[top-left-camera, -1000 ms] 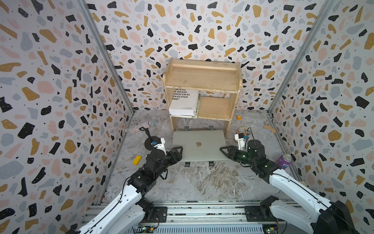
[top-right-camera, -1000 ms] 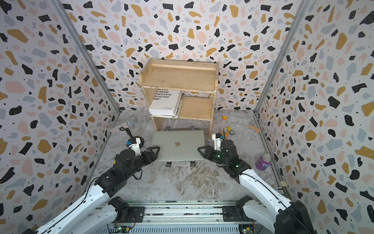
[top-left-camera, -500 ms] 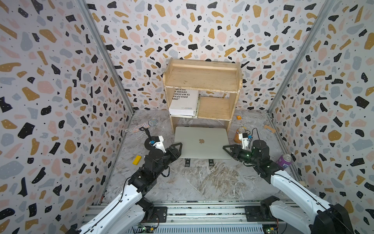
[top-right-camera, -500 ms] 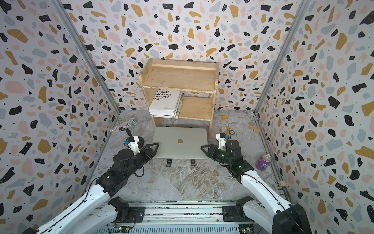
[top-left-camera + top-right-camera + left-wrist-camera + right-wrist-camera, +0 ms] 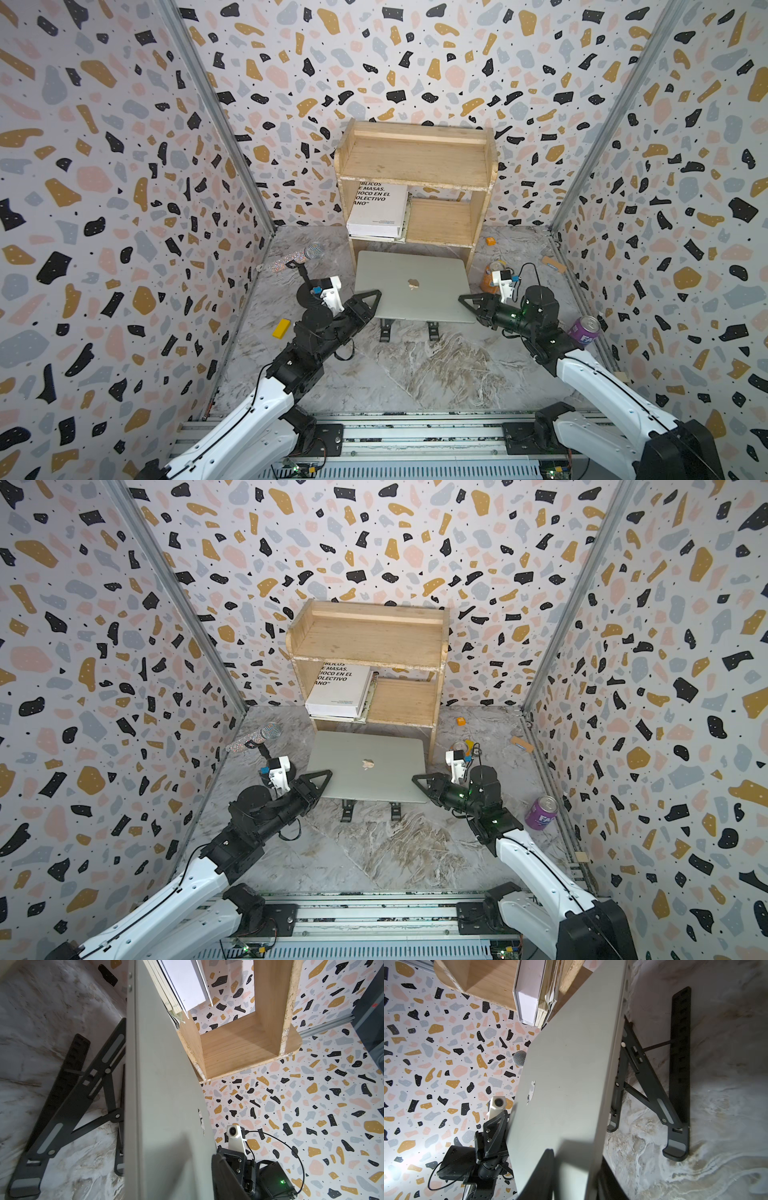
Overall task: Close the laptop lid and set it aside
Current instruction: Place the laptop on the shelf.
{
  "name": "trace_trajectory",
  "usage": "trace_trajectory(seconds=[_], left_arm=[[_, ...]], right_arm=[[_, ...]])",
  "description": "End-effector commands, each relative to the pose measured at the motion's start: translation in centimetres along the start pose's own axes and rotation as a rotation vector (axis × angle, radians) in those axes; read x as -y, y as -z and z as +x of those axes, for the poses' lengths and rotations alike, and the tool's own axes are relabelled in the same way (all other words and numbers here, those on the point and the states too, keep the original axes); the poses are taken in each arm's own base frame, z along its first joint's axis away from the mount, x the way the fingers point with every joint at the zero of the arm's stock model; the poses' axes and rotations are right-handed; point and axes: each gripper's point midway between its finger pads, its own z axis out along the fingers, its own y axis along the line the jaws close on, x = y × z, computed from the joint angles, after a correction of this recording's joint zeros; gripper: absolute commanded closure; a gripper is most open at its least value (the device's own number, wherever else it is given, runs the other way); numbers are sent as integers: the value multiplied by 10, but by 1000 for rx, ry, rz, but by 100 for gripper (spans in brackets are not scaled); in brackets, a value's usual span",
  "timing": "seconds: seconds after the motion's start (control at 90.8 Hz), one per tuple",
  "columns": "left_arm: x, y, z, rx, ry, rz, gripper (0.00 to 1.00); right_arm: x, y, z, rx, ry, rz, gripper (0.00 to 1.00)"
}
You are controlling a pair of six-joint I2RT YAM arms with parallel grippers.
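While the closed laptop (image 5: 411,286) sits over the black stand (image 5: 385,330), the right gripper (image 5: 463,300) pinches its 3 o'clock edge; the left gripper (image 5: 374,296) straddles 9 o'clock, grip unclear. Lift both sides evenly, avoiding the shelf (image 5: 415,158) at 12.

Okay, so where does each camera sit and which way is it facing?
Top views: high above base, looking down at laptop, shelf; left pincer, right pincer show.
Left wrist: laptop's left edge, facing right pincer.
Right wrist: opposite edge, facing left pincer; own finger shows.
Shared: wrist views both catch logo, stand.
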Motion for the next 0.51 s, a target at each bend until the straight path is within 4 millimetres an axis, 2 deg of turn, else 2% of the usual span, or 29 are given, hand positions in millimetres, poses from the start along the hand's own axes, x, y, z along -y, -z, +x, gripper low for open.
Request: trace_trajectory(seconds=[0.0,0.286,0.496], left_arm=[[64,14,-4,-10,-40,237,62],[58,14,-8,-3,-30,194,71],[72,17,-13,3,-31,213,74]], right_arm=[[-57,10,6,-50,151,-189,72],[-85,24,-4,-34,158,-235,76],[-111,30,-12,-30,175,-273,80]])
